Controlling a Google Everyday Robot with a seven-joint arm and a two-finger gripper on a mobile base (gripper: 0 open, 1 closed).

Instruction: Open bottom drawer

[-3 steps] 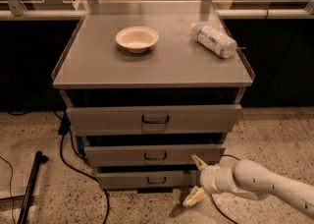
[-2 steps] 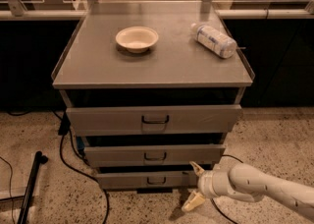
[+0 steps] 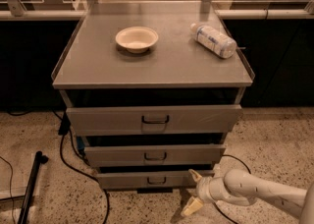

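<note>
Bowl (image 3: pixel 137 38): pale, round, seen empty; placed left of centre on the table (image 3: pixel 162 68). Bottle (image 3: pixel 213 40): clear plastic, laid on its side near the table's right edge, well apart from the bowl.

Table edges: a thin raised lip is seen along the left and right sides. Open speckled floor (image 3: pixel 274 139) is found to the right of the drawers; to the left, dark cables (image 3: pixel 66 156) and a black pole (image 3: pixel 30 188) are laid on it.

Bottom drawer (image 3: pixel 132 179): lowest and narrowest of three grey fronts, just above the floor, below the middle drawer (image 3: pixel 117 155) and top drawer (image 3: pixel 108 119). A small dark handle (image 3: pixel 156 181) is set at its centre. Its inside is not shown.

Gripper (image 3: pixel 195 192): pale, positioned low at the bottom drawer's right end, near side. The jaws are spread and nothing is held; contact between the upper fingertip and the front cannot be told.
</note>
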